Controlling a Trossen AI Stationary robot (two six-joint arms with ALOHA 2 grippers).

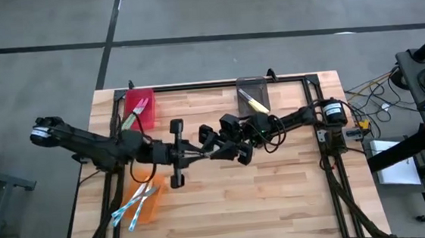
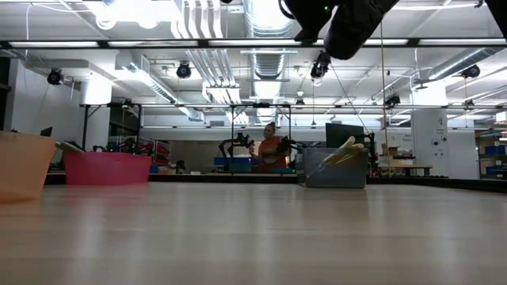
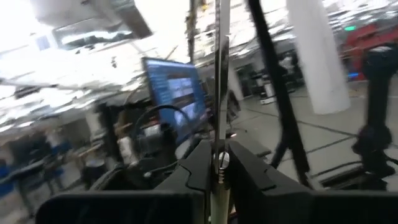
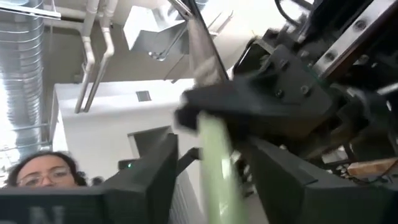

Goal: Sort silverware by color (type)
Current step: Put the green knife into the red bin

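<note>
Both grippers meet high above the table's middle. My left gripper (image 1: 209, 151) (image 3: 219, 158) is shut on a knife with a pale green handle (image 4: 217, 168) and a silver blade (image 3: 220, 68). My right gripper (image 1: 228, 142) (image 4: 211, 155) is open, with one finger on each side of the green handle and a gap at both sides. More knives lie in three bins. Green ones are in the red bin (image 1: 139, 109), a yellow one is in the grey bin (image 1: 254, 97), and light-blue ones are in the orange bin (image 1: 144, 200). My left gripper pinches the knife between its two fingers (image 4: 261, 99), about where the blade meets the green handle (image 4: 205, 121). The fingers lie across the knife. The knife is lifted clear, far above the table. Its blade runs out past the fingertips (image 3: 220, 124).
The red bin (image 2: 107, 168) and grey bin (image 2: 337, 170) stand at the table's far edge, and the orange bin (image 2: 24, 162) stands near left. Bare wood lies at the middle and near right. A person's head (image 4: 37, 171) shows beyond the table.
</note>
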